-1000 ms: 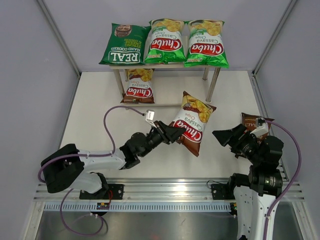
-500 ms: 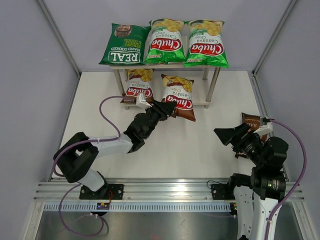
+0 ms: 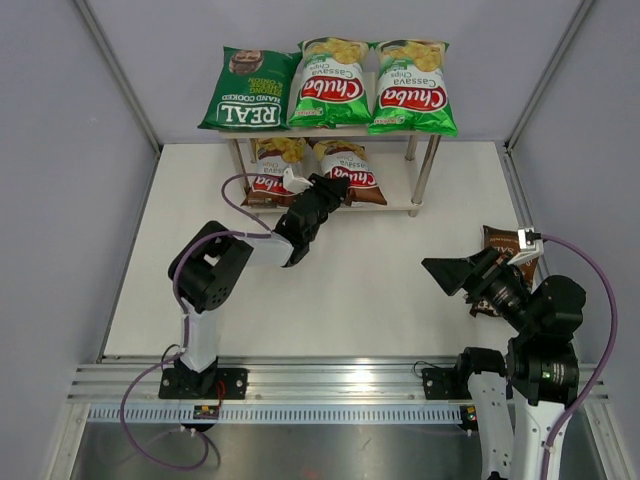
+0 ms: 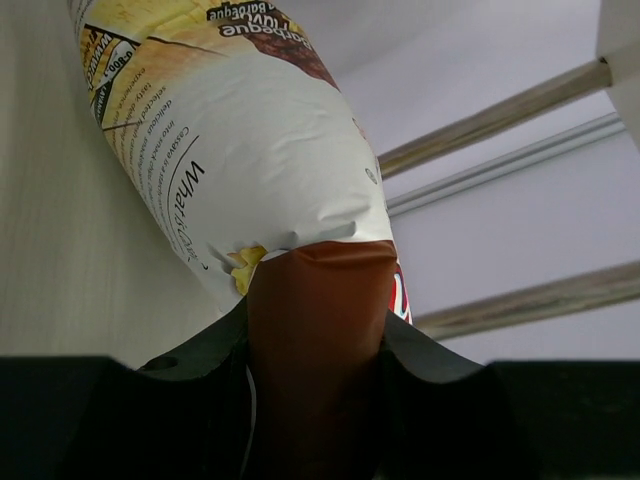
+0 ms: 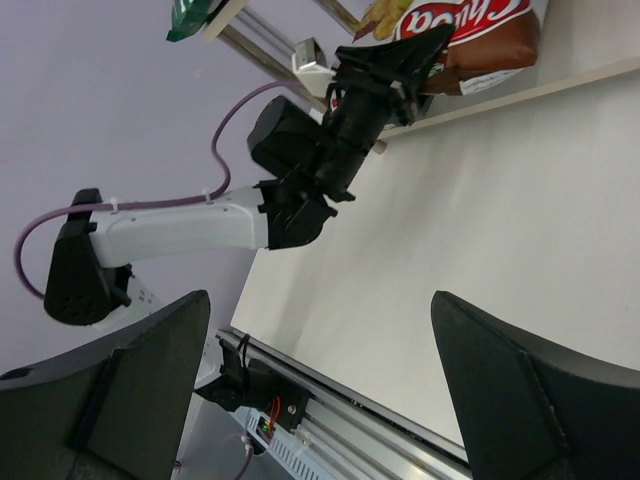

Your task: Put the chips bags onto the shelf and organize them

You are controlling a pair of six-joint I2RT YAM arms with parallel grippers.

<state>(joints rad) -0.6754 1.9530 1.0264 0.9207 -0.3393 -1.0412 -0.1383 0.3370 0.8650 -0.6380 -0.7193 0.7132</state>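
The shelf [image 3: 398, 209] stands at the back. On its top board lie a dark green "REAL" bag [image 3: 247, 90] and two bright green "Chuba" bags [image 3: 330, 82] [image 3: 411, 87]. On the lower board lies one brown-red "Chuba" bag [image 3: 277, 172]. My left gripper [image 3: 334, 188] is shut on the second brown-red "Chuba" bag [image 3: 350, 176], holding it on the lower board beside the first; its end fills the left wrist view [image 4: 300, 330]. My right gripper [image 3: 450, 272] is open and empty above the table, next to the dark brown bag [image 3: 508, 243].
The shelf's silver legs [image 3: 425, 170] stand at its corners. White walls close the table at the left, right and back. The left arm's purple cable [image 3: 232, 200] loops over the table in front of the shelf.
My left gripper has carried the brown-red bag from mid-table back and into the shelf's lower tier. The right arm has shifted slightly, still open.
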